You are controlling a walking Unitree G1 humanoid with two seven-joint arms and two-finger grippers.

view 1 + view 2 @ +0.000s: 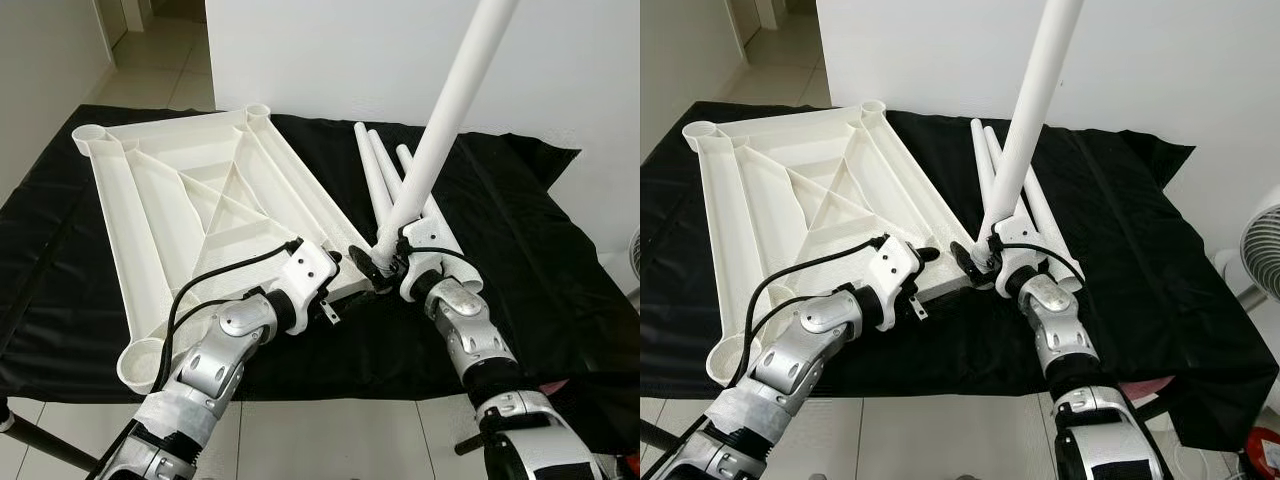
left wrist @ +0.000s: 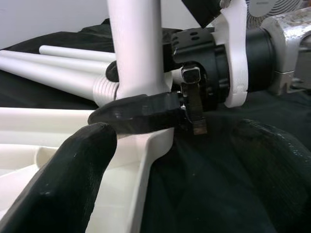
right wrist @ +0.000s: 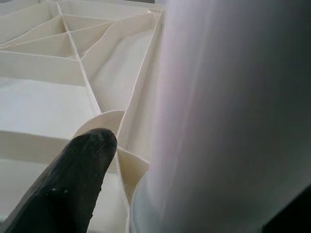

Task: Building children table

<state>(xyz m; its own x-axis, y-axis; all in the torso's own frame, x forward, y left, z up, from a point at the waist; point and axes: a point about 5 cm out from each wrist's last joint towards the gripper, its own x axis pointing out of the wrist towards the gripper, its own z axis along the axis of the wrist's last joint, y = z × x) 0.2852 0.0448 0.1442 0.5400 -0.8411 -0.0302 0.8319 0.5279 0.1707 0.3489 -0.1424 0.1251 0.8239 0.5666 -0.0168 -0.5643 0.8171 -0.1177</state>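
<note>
— Right gripper [image 1: 385, 268], lower centre: state?
— Clamped on the white table leg [image 1: 440, 125], which tilts toward the upper right, foot at the tabletop's near corner.
— Left gripper [image 1: 335, 262]?
— Beside that corner; spread can't tell.
— Tabletop [image 1: 190, 215]?
— Upside down, left on the black cloth [image 1: 540, 240]. Three spare legs [image 1: 375, 165] lie just right.

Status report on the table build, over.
Right gripper shut on raised leg, foot at tabletop corner socket. Left gripper beside that corner. Three spare legs alongside.
</note>
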